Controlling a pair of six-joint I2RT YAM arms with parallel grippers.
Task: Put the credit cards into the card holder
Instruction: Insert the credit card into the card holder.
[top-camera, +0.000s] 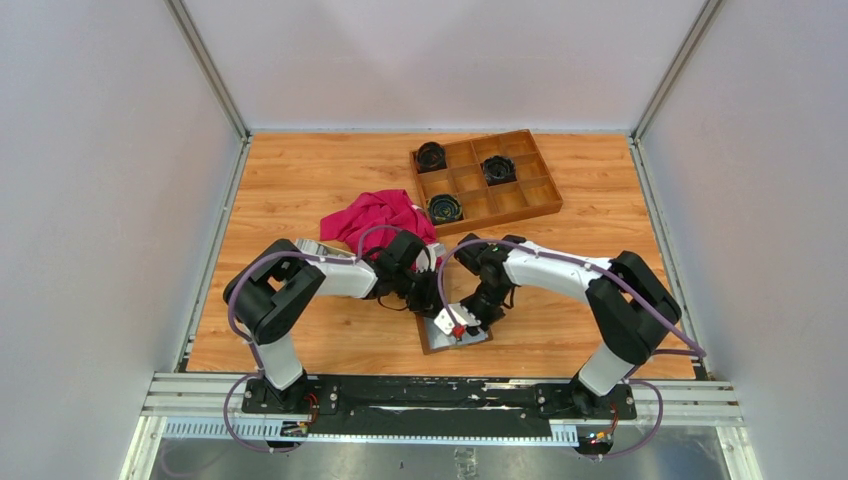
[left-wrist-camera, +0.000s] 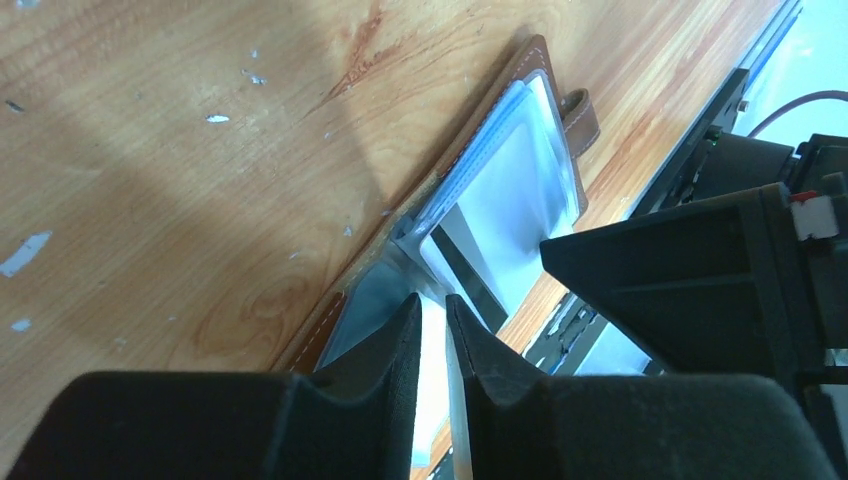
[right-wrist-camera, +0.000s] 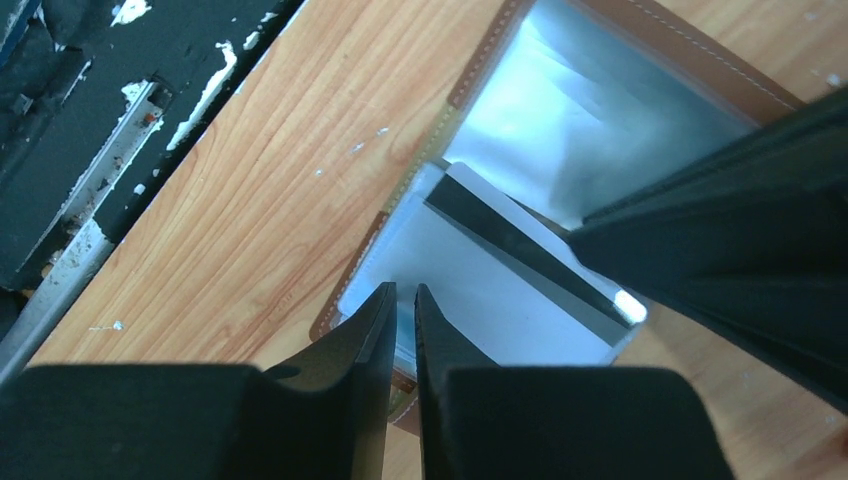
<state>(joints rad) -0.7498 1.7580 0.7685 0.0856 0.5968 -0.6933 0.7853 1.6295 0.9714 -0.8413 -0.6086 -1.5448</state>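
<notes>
The brown leather card holder (top-camera: 440, 345) lies open near the table's front edge, its clear inner pockets (left-wrist-camera: 510, 190) facing up. A white credit card (right-wrist-camera: 500, 280) with a dark stripe rests tilted on the pockets, one end by the pocket mouth (left-wrist-camera: 470, 275). My left gripper (left-wrist-camera: 433, 298) hangs low over the holder's spine. Its jaws are a narrow slit apart, and a thin pale edge lies against one finger. My right gripper (right-wrist-camera: 401, 287) comes in from the other side over the card's near edge, jaws also a slit apart with nothing between them. The two grippers (top-camera: 432, 300) (top-camera: 470, 318) nearly meet.
A wooden compartment tray (top-camera: 485, 180) with three black round parts stands at the back right. A red cloth (top-camera: 375, 218) lies behind the left arm. The holder's snap tab (left-wrist-camera: 580, 112) sticks out toward the table's right side.
</notes>
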